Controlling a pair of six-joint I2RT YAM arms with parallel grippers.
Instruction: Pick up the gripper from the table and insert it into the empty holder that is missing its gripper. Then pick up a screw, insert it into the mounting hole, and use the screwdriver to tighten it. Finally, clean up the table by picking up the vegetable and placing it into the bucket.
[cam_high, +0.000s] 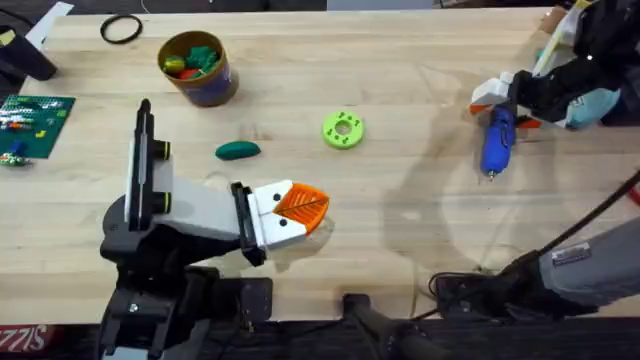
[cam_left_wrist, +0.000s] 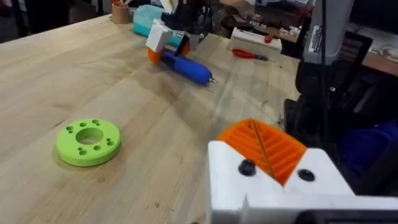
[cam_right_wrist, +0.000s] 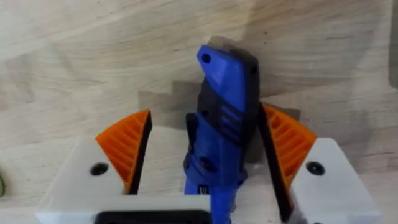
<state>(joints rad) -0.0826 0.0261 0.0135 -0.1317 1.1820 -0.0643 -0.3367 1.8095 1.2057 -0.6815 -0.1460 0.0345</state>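
The right gripper (cam_right_wrist: 205, 155) sits over the screwdriver (cam_high: 497, 140) at the far right of the table, its orange pads (cam_right_wrist: 127, 146) spread to either side of the blue body. One pad looks to be against the body while the other stands off with a gap, so I'd call it spread around the tool, not yet pinching it. The tool lies flat on the table (cam_high: 420, 60), its thin metal tip pointing away from the claw toward the near edge.

What worries me is that uneven gap. If the fingers close as they stand, the one already touching may shove the rounded body sideways before the other arrives, and the tool could roll or twist out, or get caught off-centre and hang crooked.

The left gripper (cam_high: 290, 215) hovers low over the near left part of the table, pads pressed together and holding nothing I can see. The vegetable (cam_high: 238, 150) lies just beyond and left of that claw, the lime-green disc (cam_high: 343, 129) beyond it to the right, and the bucket (cam_high: 197, 68) farther off past the vegetable. A careless sweep by that arm could knock the vegetable rolling.
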